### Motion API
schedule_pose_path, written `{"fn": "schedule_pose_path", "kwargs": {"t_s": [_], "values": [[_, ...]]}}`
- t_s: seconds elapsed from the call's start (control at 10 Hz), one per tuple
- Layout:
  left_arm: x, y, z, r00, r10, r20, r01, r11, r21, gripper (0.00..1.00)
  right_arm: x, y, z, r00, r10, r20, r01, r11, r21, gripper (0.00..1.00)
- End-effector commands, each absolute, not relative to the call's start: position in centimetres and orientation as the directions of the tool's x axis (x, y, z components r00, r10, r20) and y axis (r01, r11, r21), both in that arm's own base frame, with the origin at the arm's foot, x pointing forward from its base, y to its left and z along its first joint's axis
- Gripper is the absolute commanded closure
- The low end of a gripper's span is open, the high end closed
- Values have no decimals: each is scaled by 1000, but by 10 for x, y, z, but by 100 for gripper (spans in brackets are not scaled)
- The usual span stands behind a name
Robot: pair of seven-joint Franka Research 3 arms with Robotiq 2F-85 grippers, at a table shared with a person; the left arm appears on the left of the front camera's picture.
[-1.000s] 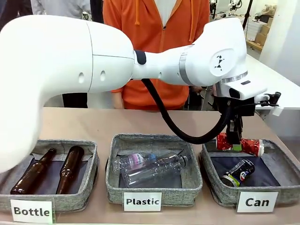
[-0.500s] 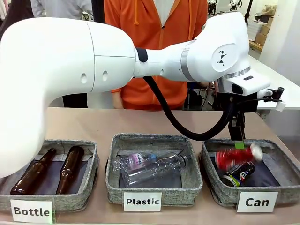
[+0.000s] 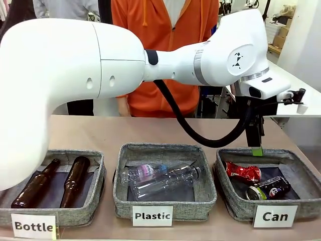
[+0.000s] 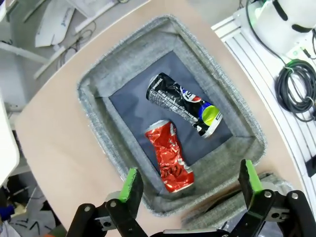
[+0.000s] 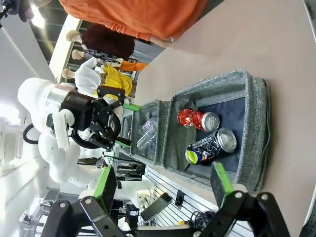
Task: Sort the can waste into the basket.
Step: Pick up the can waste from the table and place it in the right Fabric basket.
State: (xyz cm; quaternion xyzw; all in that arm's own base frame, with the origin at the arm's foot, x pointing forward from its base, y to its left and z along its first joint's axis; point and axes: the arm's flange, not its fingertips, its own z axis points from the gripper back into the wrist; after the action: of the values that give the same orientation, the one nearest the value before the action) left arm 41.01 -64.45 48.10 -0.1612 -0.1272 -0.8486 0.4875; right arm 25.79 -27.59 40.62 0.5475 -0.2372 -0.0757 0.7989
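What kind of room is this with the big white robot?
Probably a robot lab set up for practising recycling. Three labelled baskets sit on a table: the Can basket holds a red can and a black can. A person in orange stands across, and another robot arm works behind.

Looked like a robotics lab: white robot arm (image 3: 65, 75) over a beige table (image 3: 100, 133) with labelled sorting baskets (image 3: 163, 181), cable bundles (image 4: 295, 89), aluminium frame rails (image 4: 269, 79), stacked boxes (image 3: 275, 31) behind.

Crushed red can (image 4: 169, 155) and black can (image 4: 183, 102) in grey, dark-lined basket (image 4: 94, 116).
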Motion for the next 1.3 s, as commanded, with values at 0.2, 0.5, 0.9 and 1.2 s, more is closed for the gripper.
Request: {"fn": "schedule_pose_path", "kwargs": {"t_s": [0.2,0.5,0.9,1.2], "values": [[409,-567,531,-358,-814,457,918,-396,14,0,291,-241,408,907,-293,302,-185,367,912,0],[377,-440,560,-167,-838,520,979,-202,-11,0,353,-140,407,937,-136,321,-243,406,881,0],[341,-223,519,368,-659,656,929,234,-287,0,379,-54,397,959,-18,282,-276,152,949,0],[327,-95,461,674,-214,707,735,286,-615,0,381,-37,398,972,-18,236,-236,13,972,0]]}}
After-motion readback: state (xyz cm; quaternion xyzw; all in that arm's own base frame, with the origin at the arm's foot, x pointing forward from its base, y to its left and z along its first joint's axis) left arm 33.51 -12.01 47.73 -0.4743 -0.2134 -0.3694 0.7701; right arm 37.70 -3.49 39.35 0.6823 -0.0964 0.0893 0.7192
